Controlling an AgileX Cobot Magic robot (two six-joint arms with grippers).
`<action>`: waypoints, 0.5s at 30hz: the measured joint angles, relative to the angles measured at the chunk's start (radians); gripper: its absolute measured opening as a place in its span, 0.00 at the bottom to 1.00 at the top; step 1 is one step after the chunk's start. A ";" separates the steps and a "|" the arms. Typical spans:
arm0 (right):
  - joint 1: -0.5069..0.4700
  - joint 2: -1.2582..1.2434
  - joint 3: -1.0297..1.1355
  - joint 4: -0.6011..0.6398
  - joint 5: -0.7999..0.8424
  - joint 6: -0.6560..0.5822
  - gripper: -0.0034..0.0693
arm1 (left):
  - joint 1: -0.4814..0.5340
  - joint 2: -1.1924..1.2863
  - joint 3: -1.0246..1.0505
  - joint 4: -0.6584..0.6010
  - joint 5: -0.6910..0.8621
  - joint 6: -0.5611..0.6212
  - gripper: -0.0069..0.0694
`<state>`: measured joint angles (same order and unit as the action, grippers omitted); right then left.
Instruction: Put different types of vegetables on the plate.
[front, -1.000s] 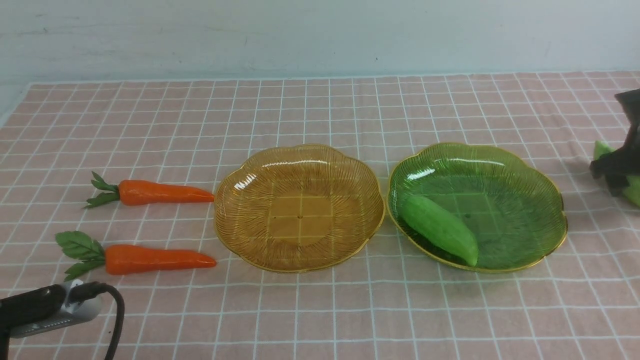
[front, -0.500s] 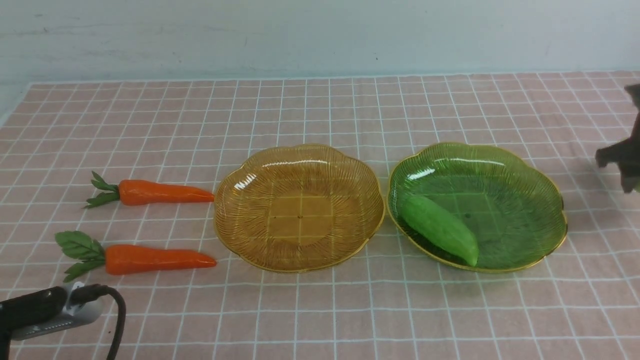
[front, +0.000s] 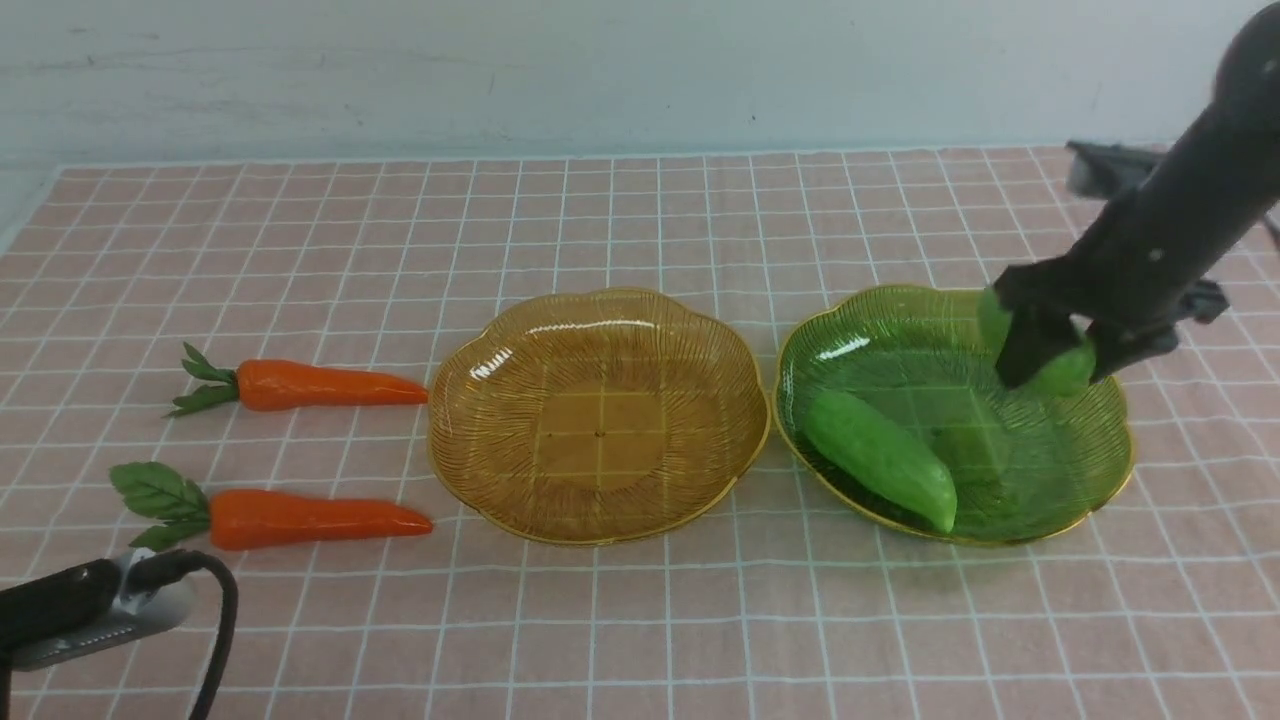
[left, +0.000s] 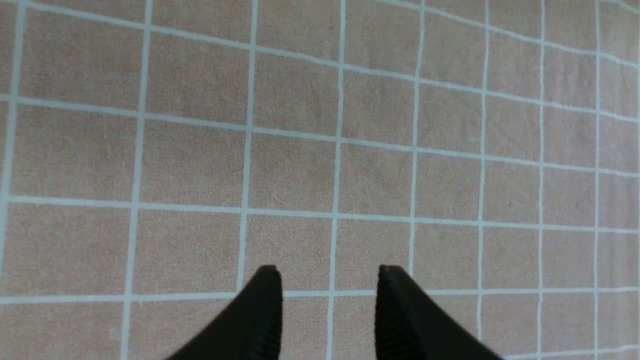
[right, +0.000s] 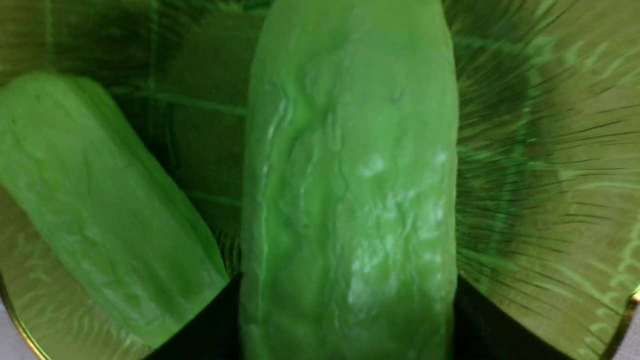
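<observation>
At the right of the front view, the right gripper (front: 1048, 362) is clamped across 1 cucumber (front: 1066, 372), holding it above the far side of the green plate (front: 1060, 480). The other cucumber (front: 880, 460) lies in that plate's left half. The far carrot (front: 320, 385) and the near carrot (front: 310, 520) lie on the checked cloth (front: 640, 620) at the left, beside the amber plate (front: 600, 415), and the left gripper (left: 327, 272) is parted over the cloth, gripping nothing.

No legible txt, labels or nos. anywhere.
</observation>
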<state>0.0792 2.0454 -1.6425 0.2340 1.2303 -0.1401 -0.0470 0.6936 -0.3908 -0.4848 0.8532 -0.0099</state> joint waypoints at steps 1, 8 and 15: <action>0.018 0.000 0.004 -0.021 0.000 0.004 0.60 | 0.000 0.000 0.000 0.004 -0.007 -0.008 0.42; 0.110 0.003 0.011 -0.178 -0.001 0.159 0.92 | 0.000 0.070 -0.036 0.038 -0.046 -0.036 0.63; 0.133 -0.070 0.054 -0.171 -0.004 0.202 0.99 | 0.000 0.227 -0.145 0.094 -0.084 -0.084 0.68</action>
<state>0.2126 1.9751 -1.5886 0.0626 1.2261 0.0616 -0.0470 0.9203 -0.5361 -0.3912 0.7691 -0.0937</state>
